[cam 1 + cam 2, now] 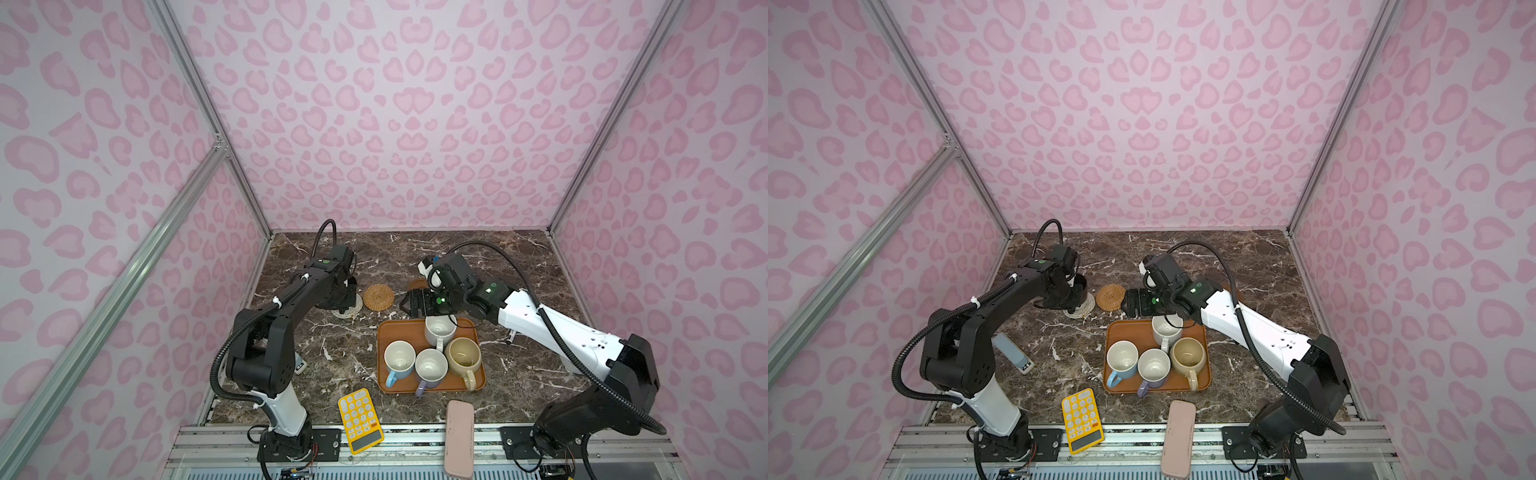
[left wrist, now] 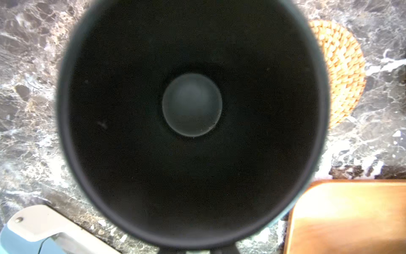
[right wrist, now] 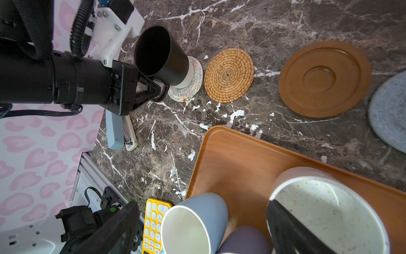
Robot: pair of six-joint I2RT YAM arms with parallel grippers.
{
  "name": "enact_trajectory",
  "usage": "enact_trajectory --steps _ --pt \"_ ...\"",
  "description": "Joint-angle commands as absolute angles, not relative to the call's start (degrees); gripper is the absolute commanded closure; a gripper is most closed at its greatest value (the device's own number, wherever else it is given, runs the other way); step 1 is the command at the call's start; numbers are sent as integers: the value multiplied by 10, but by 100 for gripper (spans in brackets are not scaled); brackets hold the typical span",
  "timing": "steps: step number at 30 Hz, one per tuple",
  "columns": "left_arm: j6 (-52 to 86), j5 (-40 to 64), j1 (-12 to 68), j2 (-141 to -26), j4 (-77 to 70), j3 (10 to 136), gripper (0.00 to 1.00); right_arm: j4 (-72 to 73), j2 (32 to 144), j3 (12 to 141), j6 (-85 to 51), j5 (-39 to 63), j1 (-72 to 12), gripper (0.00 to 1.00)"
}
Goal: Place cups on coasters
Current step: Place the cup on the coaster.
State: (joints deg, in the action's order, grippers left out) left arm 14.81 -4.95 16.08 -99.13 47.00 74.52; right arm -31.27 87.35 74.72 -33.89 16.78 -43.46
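The left arm (image 1: 286, 301) stretches forward, jaws clenched on the handle of the black mug (image 3: 162, 55) standing on the cream coaster (image 3: 194, 88), while the right arm (image 1: 540, 328) angles inward, jaws wide apart over the speckled mug (image 3: 329, 209) on the tray (image 3: 230, 158).

orange-brown tray (image 1: 400, 331) mid-table | yellow calculator (image 1: 359, 419) at front edge, near tray | pink case (image 1: 459, 438) across front rail | blue-white stapler (image 1: 1013, 353) apart

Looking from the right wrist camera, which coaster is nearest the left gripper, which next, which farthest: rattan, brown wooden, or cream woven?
1. Cream woven coaster, beneath the black mug.
2. Rattan coaster, beside it.
3. Brown wooden coaster, past the rattan one.
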Motion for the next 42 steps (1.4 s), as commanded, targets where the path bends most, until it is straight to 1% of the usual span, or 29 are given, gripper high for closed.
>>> enact_trajectory --steps 1,9,15,24,28,29,31,34,35,36,39,40,42 --pt "146 -60 160 -991 459 740 97 -307 872 742 -337 171 -434 8" --pt "144 -61 161 -993 471 736 96 -305 864 734 -335 171 -432 7" --pt "154 -103 161 -1013 466 732 95 -308 860 732 -332 171 -432 8" --pt "154 -103 160 -1027 457 746 96 -305 852 719 -333 171 -424 8" --pt "157 -89 160 -1019 456 738 93 -306 855 724 -332 174 -423 7" --pt "157 -89 160 -1017 457 737 91 -307 856 726 -332 175 -423 7" --pt "162 -96 160 -1013 466 739 83 -313 864 732 -332 186 -421 7" --pt "164 -94 160 -1012 474 747 66 -318 873 738 -333 194 -421 7" --pt "163 -95 160 -1012 475 750 65 -318 874 740 -333 196 -421 7" --pt "162 -93 160 -1013 478 755 57 -319 875 741 -334 197 -421 7" --pt "161 -94 160 -1013 487 764 48 -323 875 745 -332 195 -421 6" --pt "159 -97 160 -1013 493 766 41 -326 874 747 -330 192 -421 6" --pt "160 -100 161 -1006 495 767 25 -335 871 751 -325 184 -421 6"
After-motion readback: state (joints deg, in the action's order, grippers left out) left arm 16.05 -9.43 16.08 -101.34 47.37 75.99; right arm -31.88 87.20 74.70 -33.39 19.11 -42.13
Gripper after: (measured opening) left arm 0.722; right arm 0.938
